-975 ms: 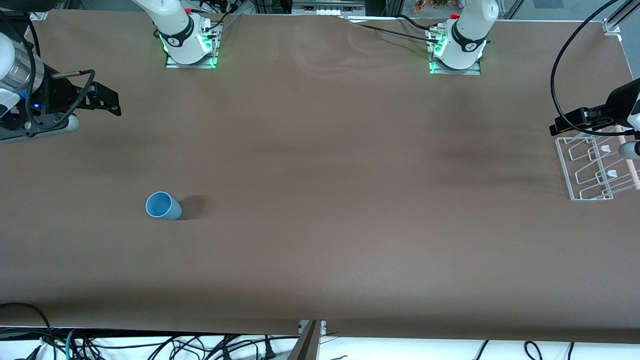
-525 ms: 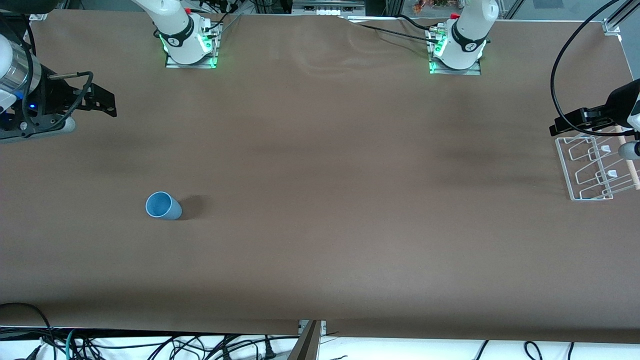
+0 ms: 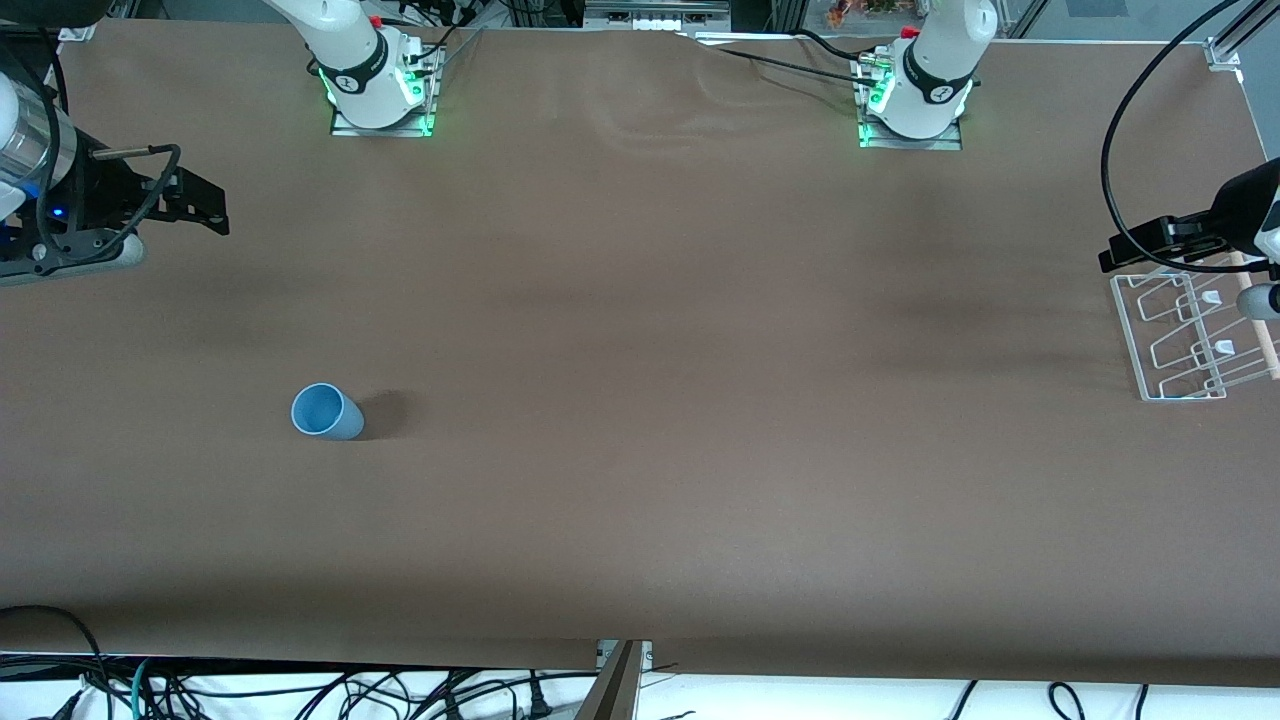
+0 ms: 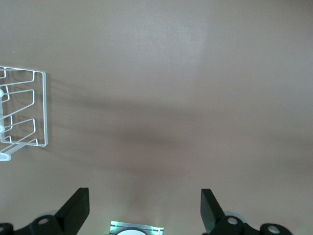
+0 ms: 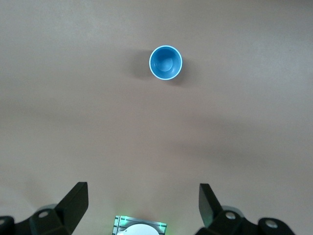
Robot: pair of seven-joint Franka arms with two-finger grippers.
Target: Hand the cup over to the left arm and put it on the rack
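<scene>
The light-blue cup (image 3: 326,411) stands upright on the brown table toward the right arm's end; it also shows in the right wrist view (image 5: 166,62), open mouth up. My right gripper (image 3: 205,205) is open and empty, up in the air at the table's edge at that end, well apart from the cup. The white wire rack (image 3: 1190,335) with white pegs and a wooden rod sits at the left arm's end; its corner shows in the left wrist view (image 4: 29,110). My left gripper (image 3: 1125,250) is open and empty, up in the air just beside the rack.
The two arm bases (image 3: 380,85) (image 3: 915,95) stand along the table's edge farthest from the front camera. A black cable (image 3: 1125,130) loops above the table near the left gripper. Cables hang below the table's edge nearest the front camera.
My right gripper has drifted a little outward toward the table's edge at its end. The cup, the rack and the left arm have not moved.
</scene>
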